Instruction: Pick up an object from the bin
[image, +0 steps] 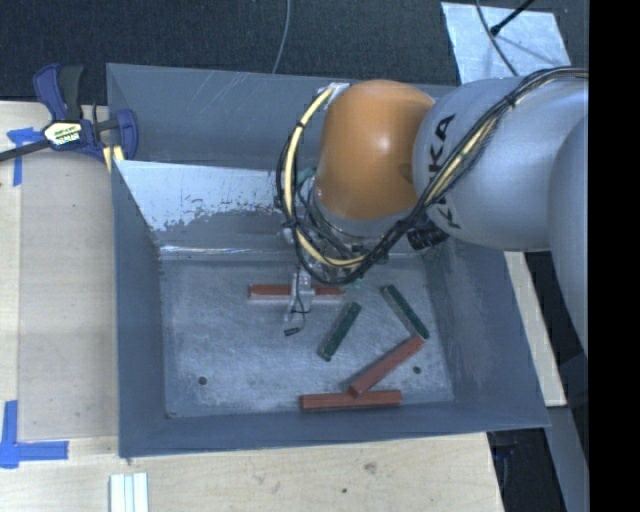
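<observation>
Overhead, in the camera view, a grey metal bin (140, 330) with sloping walls is seen, and five slim sticks are laid flat on its speckled floor. A red-brown flat stick (268, 292) is placed crosswise near the far middle of the floor, roughly parallel to the far wall. The jaws are lowered right over this stick, at its right half, with their tip just on its near side. Whether they are released or clenched cannot be told, and the stick is not seen raised off the floor.

Just to the right of the jaws, a dark green stick (340, 331) is set at a slant. A second dark green stick (404, 311) is angled the other way, nearer the right wall, apart from the first. Below these, a tilted red-brown stick (386, 366) is found, and its lower end appears to touch a long red-brown stick (350, 401) that is laid along the foot of the near wall.

The jaws are carried by a silver-grey robot arm (500, 160) reaching in from the right, with an orange domed cover (370, 150) and looped yellow and black cables (296, 170) at its wrist.
</observation>
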